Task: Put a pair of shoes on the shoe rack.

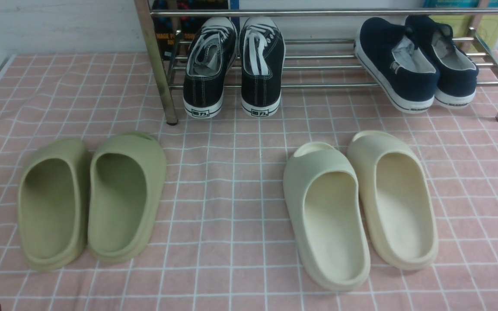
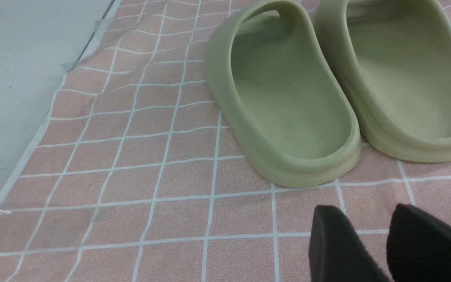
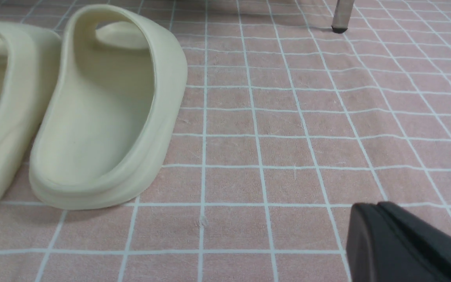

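- Navy slip-on shoes, the pair in question, sit side by side on the right end of the shoe rack, heels toward the camera, resting on its chrome bars.
- Far left on the pink checked cloth, the green slides lie together; the left gripper hovers just behind their heels, fingers parted, holding nothing.
- On the rack's left end stand the black lace-up sneakers, well apart from the navy pair.
- Right of centre, in front of the rack, lie the cream slides.
- Beside the cream slides, the right gripper hangs over bare cloth, fingers pressed together, empty.
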You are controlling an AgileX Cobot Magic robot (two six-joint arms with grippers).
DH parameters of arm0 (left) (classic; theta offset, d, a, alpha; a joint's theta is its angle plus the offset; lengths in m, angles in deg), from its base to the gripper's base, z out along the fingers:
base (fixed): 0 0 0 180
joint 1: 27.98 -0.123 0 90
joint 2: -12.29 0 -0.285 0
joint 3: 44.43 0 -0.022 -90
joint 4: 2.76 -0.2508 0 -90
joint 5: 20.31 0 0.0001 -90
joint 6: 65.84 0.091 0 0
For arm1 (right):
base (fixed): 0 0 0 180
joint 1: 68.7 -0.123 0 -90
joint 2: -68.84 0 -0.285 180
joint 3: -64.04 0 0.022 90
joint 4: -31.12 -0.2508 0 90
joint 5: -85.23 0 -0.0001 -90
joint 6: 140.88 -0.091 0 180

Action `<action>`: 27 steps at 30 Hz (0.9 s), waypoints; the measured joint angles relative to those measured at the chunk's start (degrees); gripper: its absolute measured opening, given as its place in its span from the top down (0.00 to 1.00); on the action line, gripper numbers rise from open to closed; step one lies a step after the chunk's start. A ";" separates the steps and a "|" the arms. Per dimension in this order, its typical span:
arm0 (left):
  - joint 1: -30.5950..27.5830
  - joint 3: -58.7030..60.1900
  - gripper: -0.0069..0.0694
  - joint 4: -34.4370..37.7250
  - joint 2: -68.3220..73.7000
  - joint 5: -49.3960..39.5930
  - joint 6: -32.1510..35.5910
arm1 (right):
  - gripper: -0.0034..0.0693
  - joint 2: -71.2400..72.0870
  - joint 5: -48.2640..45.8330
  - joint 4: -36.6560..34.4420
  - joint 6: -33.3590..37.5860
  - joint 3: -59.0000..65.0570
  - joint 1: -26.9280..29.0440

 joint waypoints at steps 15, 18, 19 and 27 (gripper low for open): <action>0.00 0.00 0.60 0.00 0.00 0.00 0.00 | 0.95 0.00 -0.02 0.00 1.59 0.00 0.00; 0.00 0.00 0.60 0.00 0.00 0.00 0.00 | 0.95 0.00 -0.02 0.00 1.59 0.00 0.00; 0.00 0.00 0.60 0.00 0.00 0.00 0.00 | 0.95 0.00 -0.02 0.00 1.59 0.00 0.00; 0.00 0.00 0.60 0.00 0.00 0.00 0.00 | 0.94 0.00 -0.07 0.00 1.59 0.00 0.00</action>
